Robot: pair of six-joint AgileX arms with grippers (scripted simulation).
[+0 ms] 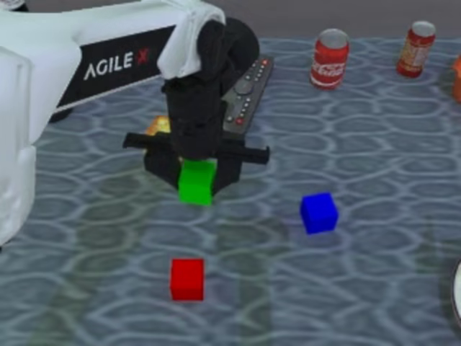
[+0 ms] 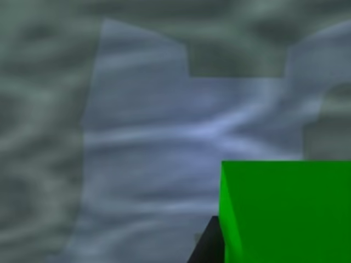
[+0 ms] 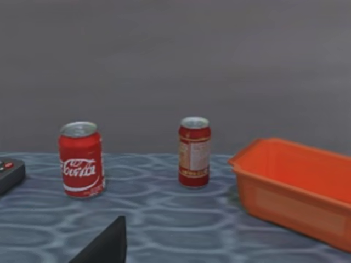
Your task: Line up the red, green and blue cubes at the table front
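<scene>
Overhead, the left gripper [image 1: 196,173] hung above the table [image 1: 374,144] left of centre, pointing down, its black fingers closed on the green cube [image 1: 197,182]. That cube showed just beneath the gripper body, its lower half clear of the fingers and its upper half covered by them. Whether the cube touched the table could not be told from above; the left wrist view showed the green cube [image 2: 285,211] filling one corner of the picture, with a dark finger [image 2: 207,244] against its side and the patterned table [image 2: 142,142] spread out behind it, crossed by angular shadow. The red cube [image 1: 187,279] sat on the table nearer the front edge, slightly left of the green one and apart from it. The blue cube [image 1: 319,213] sat to the right of the gripper, well apart from both others, somewhat farther back than the red. Behind the gripper lay a remote [image 1: 248,90], and a bit of an orange-yellow block [image 1: 158,127] showed just beside the arm. Two cans stood at the rear right: a cola can [image 1: 330,59] and a slimmer red can [image 1: 415,49]. The right gripper did not show in the top view; its wrist view faced the cans and an orange bin [image 3: 296,186], with only one dark finger tip [image 3: 107,244] visible, so its opening could not be told.
</scene>
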